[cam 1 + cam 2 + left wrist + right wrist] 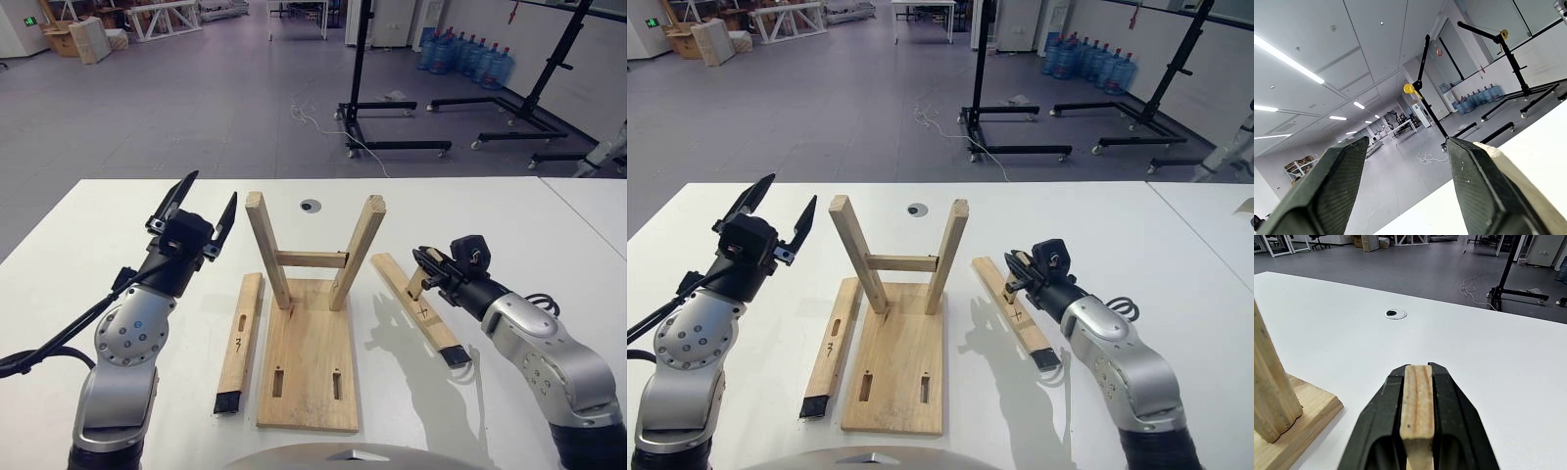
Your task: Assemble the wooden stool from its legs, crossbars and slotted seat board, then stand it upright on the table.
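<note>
The slotted seat board (312,367) lies flat in the middle of the table. Two legs (266,250) (359,250) stand in its far slots, leaning away from each other and joined by a crossbar (312,259). One loose leg (240,338) lies left of the board, another loose leg (423,315) lies to its right. My right gripper (429,268) is shut on a short crossbar (1418,401), low over the far end of the right loose leg. To the left of the standing legs, my left gripper (212,188) is raised above the table, open and holding nothing, its fingers (1327,196) pointing upward.
A round cable hole (311,206) sits in the table behind the standing legs. The table's far edge (392,179) runs behind it, and a second white table (598,201) adjoins at the right. Black wheeled stands (392,108) stand on the floor beyond.
</note>
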Available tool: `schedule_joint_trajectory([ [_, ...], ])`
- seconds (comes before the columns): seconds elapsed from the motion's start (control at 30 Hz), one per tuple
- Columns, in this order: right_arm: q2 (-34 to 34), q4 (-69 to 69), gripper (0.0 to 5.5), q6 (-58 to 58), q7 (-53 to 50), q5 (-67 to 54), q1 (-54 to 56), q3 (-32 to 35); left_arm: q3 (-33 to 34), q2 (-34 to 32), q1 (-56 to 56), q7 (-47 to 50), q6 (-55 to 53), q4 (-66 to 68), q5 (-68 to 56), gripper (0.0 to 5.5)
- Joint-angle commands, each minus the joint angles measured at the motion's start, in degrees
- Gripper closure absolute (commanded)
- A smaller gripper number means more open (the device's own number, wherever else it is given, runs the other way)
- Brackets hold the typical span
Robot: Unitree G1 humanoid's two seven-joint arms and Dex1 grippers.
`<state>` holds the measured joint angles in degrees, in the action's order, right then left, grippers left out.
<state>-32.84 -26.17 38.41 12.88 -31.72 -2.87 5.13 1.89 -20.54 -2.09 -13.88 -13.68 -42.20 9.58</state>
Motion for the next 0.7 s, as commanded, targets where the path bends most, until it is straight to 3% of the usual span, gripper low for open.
schedule_joint_trajectory([
  [0.03, 0.5, 4.4, 4.74, 3.7, 1.4, 1.5, -2.2, -1.8, -0.3, 0.2, -0.3, 0.4, 0.7, 1.1, 0.8, 2.61],
  [0.57, 4.2, 2.4, 2.07, -3.0, 4.6, 3.1, 3.2, 4.7, 1.8, -0.7, -1.4, 0.1, 3.1, 1.9, 1.1, 2.61],
  [0.7, 4.7, 3.2, 1.72, -2.2, 4.9, 2.1, 8.4, 6.2, 2.6, -0.8, -2.9, 0.4, 3.2, 1.4, 1.7, 2.61],
])
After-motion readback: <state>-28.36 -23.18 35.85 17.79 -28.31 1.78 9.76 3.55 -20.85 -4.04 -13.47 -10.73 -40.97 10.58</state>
